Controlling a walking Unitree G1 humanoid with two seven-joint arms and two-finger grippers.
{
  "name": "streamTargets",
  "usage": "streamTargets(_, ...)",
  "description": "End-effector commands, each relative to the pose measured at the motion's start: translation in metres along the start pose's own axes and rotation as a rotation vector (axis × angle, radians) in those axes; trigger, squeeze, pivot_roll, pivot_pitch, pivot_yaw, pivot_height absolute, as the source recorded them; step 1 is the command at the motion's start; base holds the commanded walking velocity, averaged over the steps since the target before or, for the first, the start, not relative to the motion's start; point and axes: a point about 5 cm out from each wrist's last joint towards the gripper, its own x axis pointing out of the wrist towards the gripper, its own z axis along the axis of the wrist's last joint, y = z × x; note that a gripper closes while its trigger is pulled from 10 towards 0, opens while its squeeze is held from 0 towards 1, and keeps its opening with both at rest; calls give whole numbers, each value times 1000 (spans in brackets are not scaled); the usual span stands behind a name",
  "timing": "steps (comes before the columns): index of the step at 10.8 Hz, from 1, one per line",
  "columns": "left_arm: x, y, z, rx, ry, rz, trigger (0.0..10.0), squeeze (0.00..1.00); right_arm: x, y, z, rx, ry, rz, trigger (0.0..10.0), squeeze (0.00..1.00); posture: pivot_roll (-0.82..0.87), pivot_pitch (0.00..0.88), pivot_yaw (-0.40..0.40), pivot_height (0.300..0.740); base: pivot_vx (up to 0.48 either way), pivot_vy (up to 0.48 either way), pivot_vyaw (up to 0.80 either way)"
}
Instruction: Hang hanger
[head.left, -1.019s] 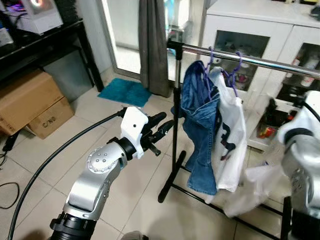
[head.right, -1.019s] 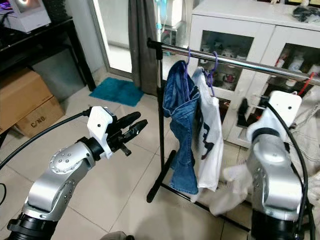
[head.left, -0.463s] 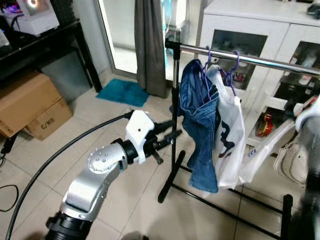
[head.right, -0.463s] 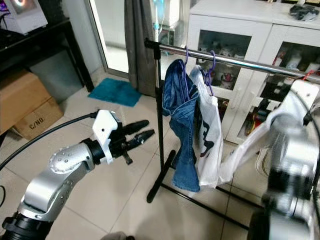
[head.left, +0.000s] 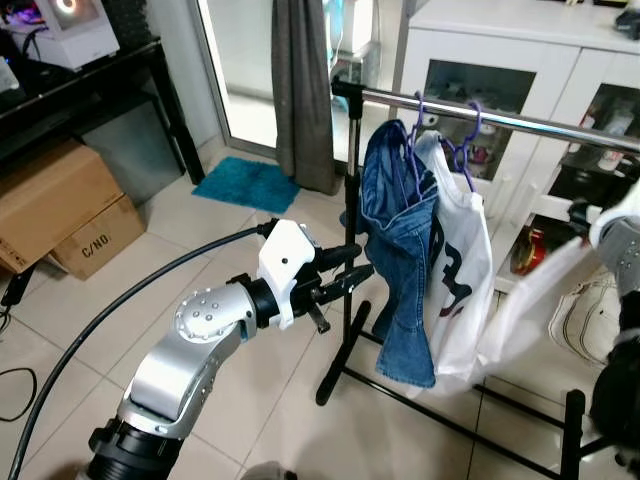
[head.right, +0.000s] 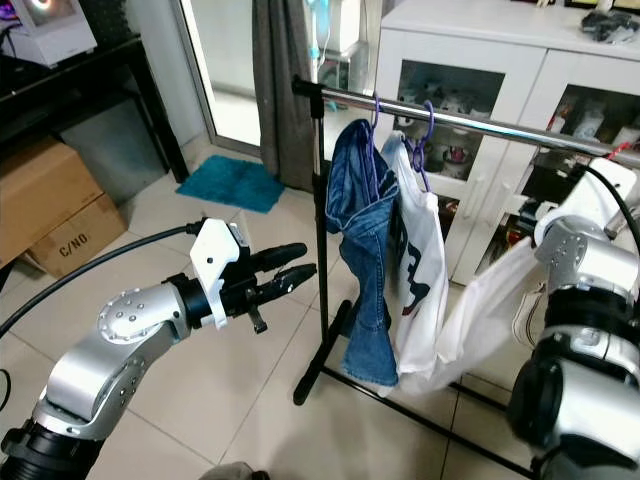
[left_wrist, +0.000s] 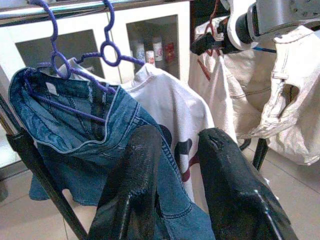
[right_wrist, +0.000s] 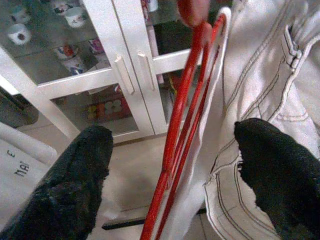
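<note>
The thin red wire hanger (right_wrist: 185, 115), carrying a white garment (right_wrist: 270, 85), sits between the two black fingers of the right tool (right_wrist: 175, 165). In the right wrist view those fingers stand wide apart on either side of it, and neither is seen pressing on the wire, so whether the hanger is already borne by the rail or merely lies loose in the gap cannot be told. Its long axis runs steeply, roughly along the line of the fingers. From the head, the right arm is up at the far right end of the horizontal chrome clothes rail (head.right: 470, 118), the white cloth draping down below it. The right arm is plainly the nearer one to the hanger. The left tool (head.left: 352, 275) hovers to the left of the black upright post of the rack (head.left: 352, 210), its fingers slightly parted and empty, pointing toward the blue denim jeans (left_wrist: 100, 130) and the white printed T-shirt (left_wrist: 170, 110), both on purple hangers (left_wrist: 80, 65) already over the rail. I judge the coming move turns on whether the red hook sits over the rail.
</note>
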Motion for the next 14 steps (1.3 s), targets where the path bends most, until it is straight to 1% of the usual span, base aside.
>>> streamTargets(1, -1, 0, 6, 18, -7, -15, 10000, 0, 1, -2, 5, 24, -15, -5, 0, 0, 140, 0, 48, 740, 0, 0, 0)
streamTargets(4, 0, -1, 6, 19, -7, -22, 10000, 0, 4, -10, 13, 33, -38, -21, 0, 0, 134, 0, 54, 740, 0, 0, 0)
streamTargets(9, 3, -1, 5, 20, -9, -27, 10000, 0, 7, -16, 14, 32, -49, -26, 0, 0, 124, 0, 57, 740, 0, 0, 0)
streamTargets(14, 1, 1, 5, 28, -7, -25, 10000, 0, 8, -12, 11, 37, -45, -3, 0, 0, 124, 0, 53, 740, 0, 0, 0)
